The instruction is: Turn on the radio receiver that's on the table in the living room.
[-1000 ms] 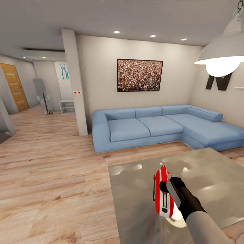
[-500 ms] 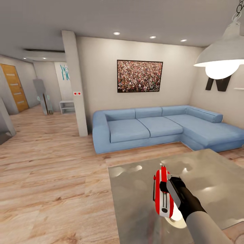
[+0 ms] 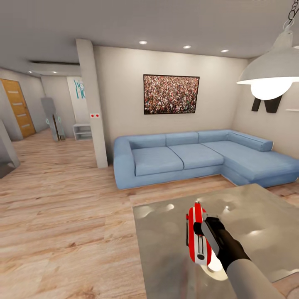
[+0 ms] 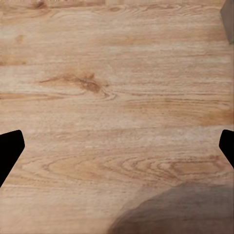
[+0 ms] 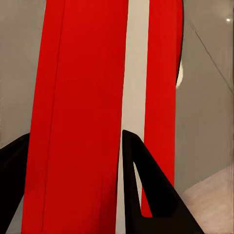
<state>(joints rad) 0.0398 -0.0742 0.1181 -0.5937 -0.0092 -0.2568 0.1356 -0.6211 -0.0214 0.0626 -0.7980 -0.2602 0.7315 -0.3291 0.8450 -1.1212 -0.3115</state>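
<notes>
The right tool (image 3: 204, 229) is closed around the radio receiver (image 3: 197, 238): in the right wrist view one dark finger (image 5: 146, 190) lies across the red and white body (image 5: 92, 117) and the other shows at its far edge, so the radio sits between them. The radio is held above the table (image 3: 257, 216), near its close edge, apparently lifted clear of the glass. Its long axis runs away from the robot, toward the blue sofa (image 3: 195, 155) beyond the tool, with a narrow striped edge facing up. I cannot see the dial, so I cannot tell which side it faces. The left tool (image 4: 117, 146) is spread wide with nothing in it, over bare wood floor (image 4: 117, 73). The right arm already has the radio, and the free left one would probably do the switching. One radio, one table, two tools.
</notes>
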